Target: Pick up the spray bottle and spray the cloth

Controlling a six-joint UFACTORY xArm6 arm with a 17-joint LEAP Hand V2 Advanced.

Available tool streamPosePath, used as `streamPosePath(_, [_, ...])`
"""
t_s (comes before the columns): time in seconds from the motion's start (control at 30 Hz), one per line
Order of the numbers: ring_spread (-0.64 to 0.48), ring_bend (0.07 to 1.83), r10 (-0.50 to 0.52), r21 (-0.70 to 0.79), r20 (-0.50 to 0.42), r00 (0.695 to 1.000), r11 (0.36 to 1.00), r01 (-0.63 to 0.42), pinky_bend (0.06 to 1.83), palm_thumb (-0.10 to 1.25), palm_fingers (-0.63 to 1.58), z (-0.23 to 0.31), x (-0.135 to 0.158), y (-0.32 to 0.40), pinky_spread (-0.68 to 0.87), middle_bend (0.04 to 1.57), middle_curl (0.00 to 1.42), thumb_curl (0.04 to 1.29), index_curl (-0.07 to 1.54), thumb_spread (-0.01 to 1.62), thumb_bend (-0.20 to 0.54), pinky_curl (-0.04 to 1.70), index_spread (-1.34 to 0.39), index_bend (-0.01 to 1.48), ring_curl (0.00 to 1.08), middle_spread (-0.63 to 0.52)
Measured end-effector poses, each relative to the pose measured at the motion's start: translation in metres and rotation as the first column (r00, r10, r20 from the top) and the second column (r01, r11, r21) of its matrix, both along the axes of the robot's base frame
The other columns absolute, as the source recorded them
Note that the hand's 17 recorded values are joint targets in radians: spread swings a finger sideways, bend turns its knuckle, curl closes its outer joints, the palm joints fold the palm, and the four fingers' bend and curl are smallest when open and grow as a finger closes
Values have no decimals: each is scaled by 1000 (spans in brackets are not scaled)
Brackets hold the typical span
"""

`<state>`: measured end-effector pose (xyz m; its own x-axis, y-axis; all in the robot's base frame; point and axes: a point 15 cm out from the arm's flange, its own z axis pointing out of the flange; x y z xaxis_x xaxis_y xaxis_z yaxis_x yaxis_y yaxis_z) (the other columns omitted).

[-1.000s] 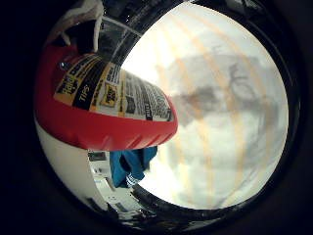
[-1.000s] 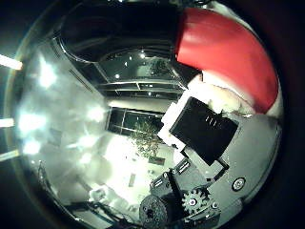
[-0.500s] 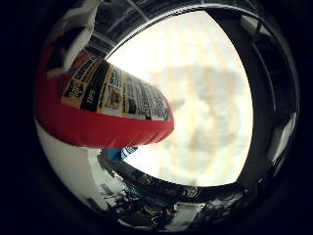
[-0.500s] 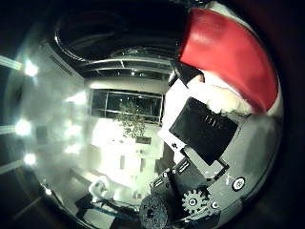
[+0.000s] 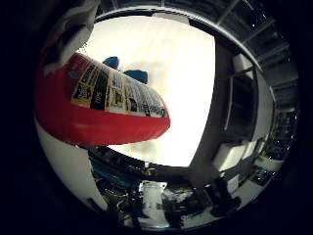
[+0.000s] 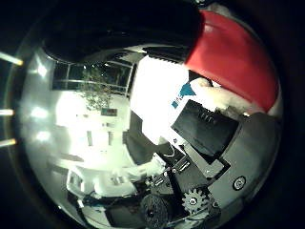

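Observation:
A red spray bottle [image 5: 98,125] with a yellow and black label lies right against my palm and fills much of the little finger side view. Its red body [image 6: 233,57] also shows in the thumb side view. My right hand [image 6: 209,133] is shut on it, black and white finger parts pressing against the bottle. Beyond the bottle spreads a bright white table top [image 5: 181,88]. Two small blue shapes [image 5: 136,76] peek out from behind the bottle; I cannot tell whether they are cloth or part of the hand.
A dark post and frame [image 5: 215,127] cross beside the table's edge, with shelving and clutter [image 5: 156,200] past it. The thumb side view looks into a lit room with a plant [image 6: 97,86] and a dark curved body [image 6: 119,24] close by.
The whole picture has swung, so the hand has turned with the bottle still in it. Less table and more of the room shows now.

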<state>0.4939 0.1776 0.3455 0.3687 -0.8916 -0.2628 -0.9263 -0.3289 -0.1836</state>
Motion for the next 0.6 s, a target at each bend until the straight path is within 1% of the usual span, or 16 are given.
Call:
streamPosePath(0.03, [-165,1499,18,-30,2,1000,999,-18,1014,1042,1159,3,0,8,-129,1394,664,987,849,422,-20,1393,-224,1123,621,-99])
streamPosePath(0.13, [-165,1498,59,-122,-44,997,990,-64,1013,1041,1160,-4,-6,27,-129,1394,665,992,851,418,-20,1396,-225,1121,622,-99])
streamPosePath(0.2, [-165,1498,79,-168,-56,995,982,-88,1012,1041,1160,-7,-5,39,-130,1393,665,994,852,417,-20,1398,-225,1121,622,-99])
streamPosePath(0.33, [-165,1497,115,-270,-83,990,954,-134,1010,1040,1160,-18,-10,55,-138,1393,665,998,853,416,-20,1400,-225,1119,622,-99])
streamPosePath(0.43, [-165,1496,135,-390,-114,984,905,-169,1008,1040,1162,-28,-14,55,-145,1391,666,1000,852,415,-20,1401,-224,1122,622,-99])
streamPosePath(0.6, [-164,1500,164,-523,-113,980,829,-198,1005,1034,1166,-39,-15,55,-153,1388,666,996,850,413,-23,1402,-223,1121,623,-99])
